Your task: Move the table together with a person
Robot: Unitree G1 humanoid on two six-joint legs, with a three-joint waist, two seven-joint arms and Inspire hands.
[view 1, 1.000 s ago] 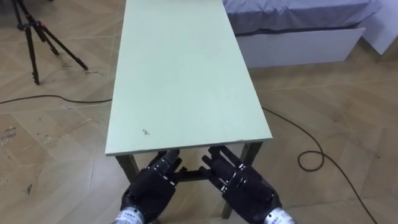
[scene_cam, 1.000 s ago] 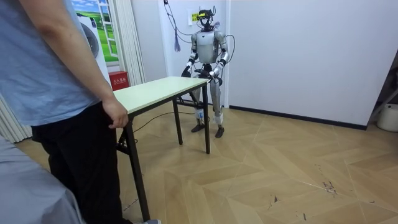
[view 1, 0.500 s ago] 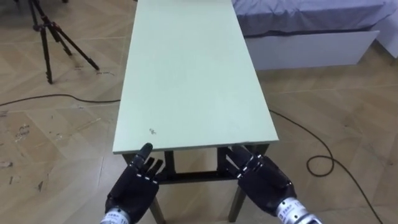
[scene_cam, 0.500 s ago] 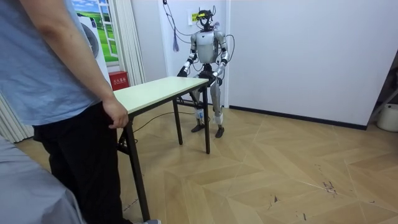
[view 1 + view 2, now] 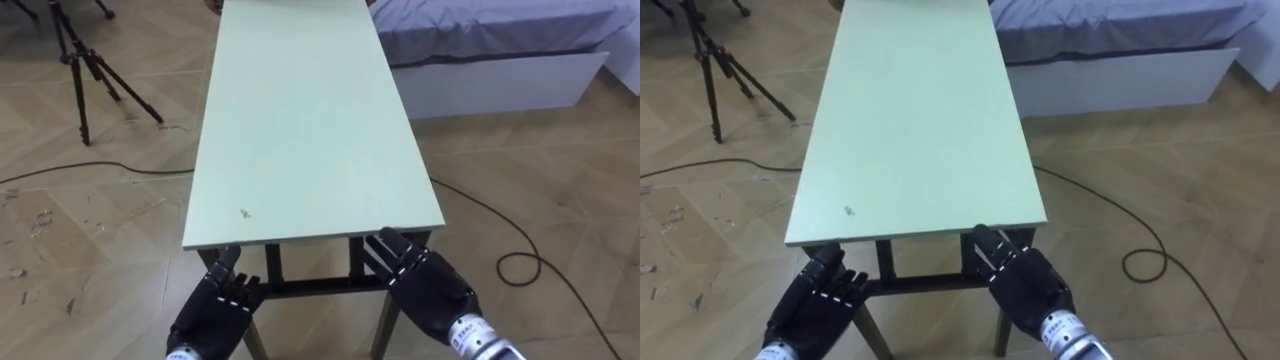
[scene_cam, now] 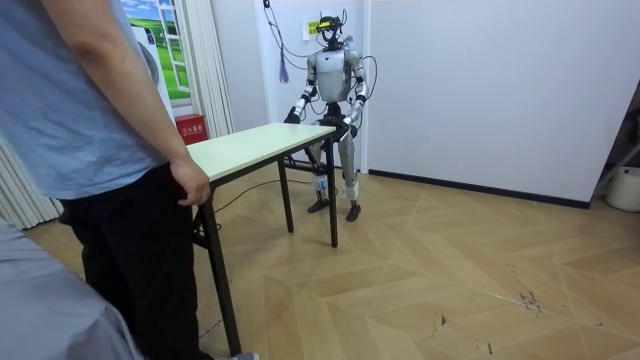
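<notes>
Left hand (image 5: 213, 312), right hand (image 5: 428, 292) at table (image 5: 300, 130) end

The long pale-green rectangular table (image 5: 310, 120) runs lengthwise away from the robot, which stands at one short end. In the room view a person in a blue shirt (image 6: 90, 140) stands at the opposite short end, with the person's hand (image 6: 190, 186) at that end's edge. The robot's left hand (image 5: 215, 312) lies below the near edge's left corner. Its right hand (image 5: 428, 292) lies below the right corner, fingertips up at the edge. A black tripod (image 5: 85, 60) stands on the wooden parquet floor (image 5: 560, 180) left of the table. A grey-covered bed on a white base (image 5: 500, 60) lies to the right, beside the table's far half.
</notes>
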